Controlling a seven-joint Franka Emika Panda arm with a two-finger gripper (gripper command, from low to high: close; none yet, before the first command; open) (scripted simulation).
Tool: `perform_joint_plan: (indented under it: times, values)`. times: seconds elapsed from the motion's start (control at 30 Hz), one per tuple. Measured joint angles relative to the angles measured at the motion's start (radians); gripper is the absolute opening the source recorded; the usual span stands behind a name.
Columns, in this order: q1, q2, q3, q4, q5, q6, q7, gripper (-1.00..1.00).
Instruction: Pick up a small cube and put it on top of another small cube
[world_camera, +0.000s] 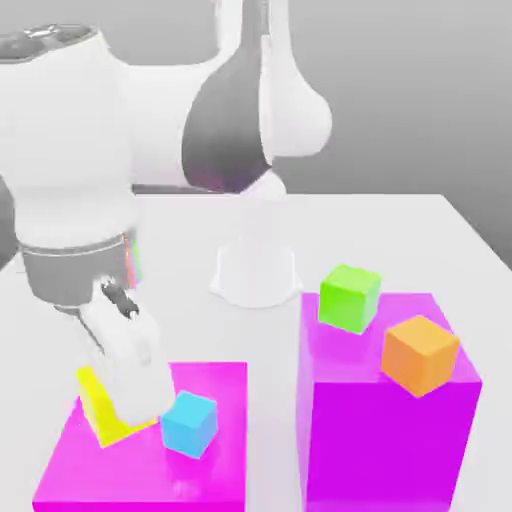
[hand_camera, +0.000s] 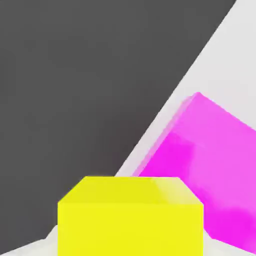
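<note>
Closest to me, on the low pink block (world_camera: 205, 480) at the exterior view's left, the claw (world_camera: 128, 400) is clenched on the yellow cube (world_camera: 100, 408), which shows tilted beside and behind the white fingers (world_camera: 135, 375). A blue cube (world_camera: 189, 424) sits just beside it on the same block, near enough that a careless swing could clip it.

In the hand view the yellow cube (hand_camera: 130, 217) sits square in the grip, one flat face toward the lens, with the pink slab (hand_camera: 210, 165) beyond.

The step in hand looks like the lift. To do it well I'd want the arm to rise straight off the block before travelling sideways, keeping clear of the blue cube, and to let the yellow one level out so it lands flat.

Being a cube, it has no long axis to speak of; what counts is that it is cocked up on an edge, its top face leaning toward the exterior view's left.

Farther off, on the tall pink block (world_camera: 385, 430), stand an orange cube (world_camera: 420, 355) and behind it a green cube (world_camera: 349, 298), either a likely landing spot.
</note>
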Motion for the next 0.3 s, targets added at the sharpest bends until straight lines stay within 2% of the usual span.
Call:
perform_joint_plan:
  times: [0.13,0.2,0.23,0.3]
  values:
    - [0.204,-0.094,0.093,0.022,-0.015,-0.123,0.082,-1.0]
    - [0.263,-0.083,0.098,-0.005,-0.027,-0.09,0.112,-1.0]
    - [0.267,-0.079,0.091,-0.014,-0.031,-0.078,0.118,1.0]
    - [0.264,-0.079,0.091,-0.014,-0.03,-0.078,0.118,1.0]
